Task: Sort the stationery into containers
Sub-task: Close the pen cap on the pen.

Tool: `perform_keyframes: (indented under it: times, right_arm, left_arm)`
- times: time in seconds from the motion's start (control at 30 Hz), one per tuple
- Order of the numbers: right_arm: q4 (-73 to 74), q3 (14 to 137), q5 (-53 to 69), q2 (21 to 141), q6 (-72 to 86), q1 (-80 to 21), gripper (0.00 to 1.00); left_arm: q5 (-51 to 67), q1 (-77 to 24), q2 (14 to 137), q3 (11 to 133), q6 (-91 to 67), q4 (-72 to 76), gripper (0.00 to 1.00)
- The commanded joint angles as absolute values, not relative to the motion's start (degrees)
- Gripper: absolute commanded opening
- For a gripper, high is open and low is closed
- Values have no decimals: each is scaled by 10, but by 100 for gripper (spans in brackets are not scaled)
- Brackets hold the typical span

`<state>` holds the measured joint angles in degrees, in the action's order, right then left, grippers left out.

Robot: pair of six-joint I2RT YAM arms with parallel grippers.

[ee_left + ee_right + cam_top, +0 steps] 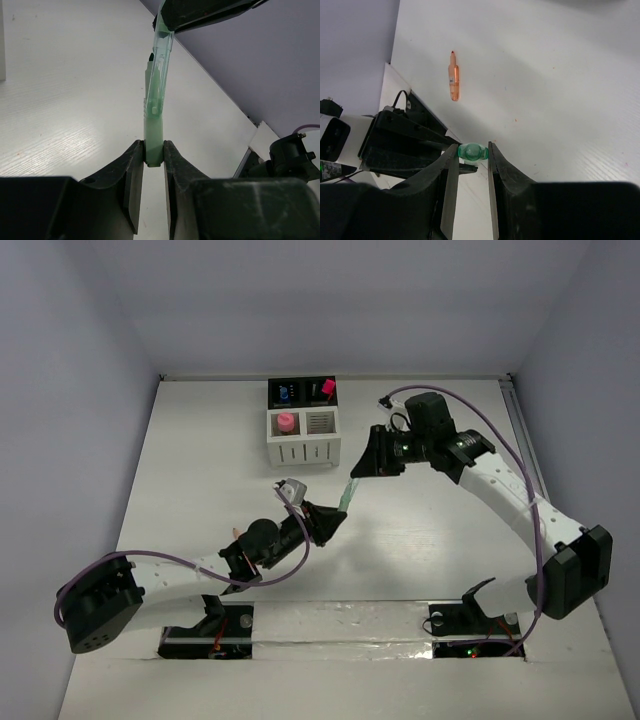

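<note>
A pastel green pen hangs in the air between my two grippers, over the middle of the table. My left gripper is shut on the pen's butt end. My right gripper is shut on its translucent green cap. In the left wrist view the cap sits tilted beside the pen's dark tip. The block of four containers stands at the back. Its front left white cup holds a pink item. The black back cups hold a blue item and a pink-capped item.
An orange pen lies flat on the white table in the right wrist view, beyond the left arm. The front right white cup shows only its slotted inside. Grey walls close in the table on three sides.
</note>
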<state>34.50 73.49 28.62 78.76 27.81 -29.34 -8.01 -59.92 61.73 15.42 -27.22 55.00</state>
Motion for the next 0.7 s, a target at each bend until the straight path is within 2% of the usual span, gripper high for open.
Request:
perform_keyframes:
  times: [0.0, 0.3, 0.67]
  right_arm:
    - [286, 762, 276, 802, 249, -287, 0]
    - [279, 759, 302, 823, 241, -287, 0]
    - [266, 713, 315, 804, 252, -292, 0]
  left_arm:
    - [-52, -608, 605, 170, -264, 584, 0]
    - [-46, -608, 608, 177, -258, 582, 0]
    - [-103, -608, 581, 185, -261, 561, 0]
